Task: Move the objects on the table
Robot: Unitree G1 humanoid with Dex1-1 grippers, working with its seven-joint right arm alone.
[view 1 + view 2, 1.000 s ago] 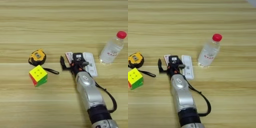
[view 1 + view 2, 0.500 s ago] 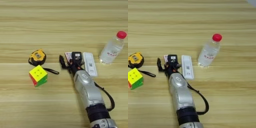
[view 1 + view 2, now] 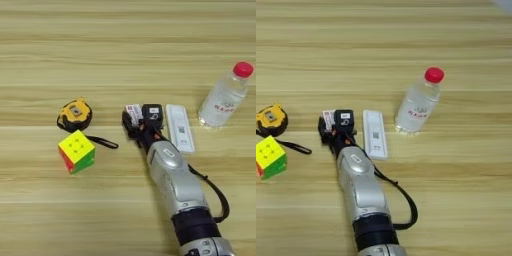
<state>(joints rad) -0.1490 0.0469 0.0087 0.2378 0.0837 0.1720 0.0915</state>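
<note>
**Right end effector positioned over the red-and-white packet, centre of surface**

The broad light-brown wooden surface [image 3: 125, 45] carries every item in one loose row across its middle band, all within the right arm's reach.

The silver right forearm [image 3: 172, 175] enters from the bottom edge and angles up and to the left, so that the black two-fingered end effector [image 3: 134, 124] arrives at the row from the near side.

The clear plastic water bottle with a red cap [image 3: 223, 95] stands at the right, well apart from the end effector and clear of the arm's path.

The flat white rectangular strip [image 3: 179, 127] lies lengthwise just beside the end effector's right side, not held.

The yellow-green-red puzzle cube [image 3: 76, 151] sits on the left, near the round yellow-and-black tape measure [image 3: 75, 114]. The tape measure's black wrist strap [image 3: 102, 143] trails toward the arm.

The small flat red-and-white packet [image 3: 133, 112] shows at the fingertips, partly covered by them. The fingers are partly apart and closing on the packet.
</note>
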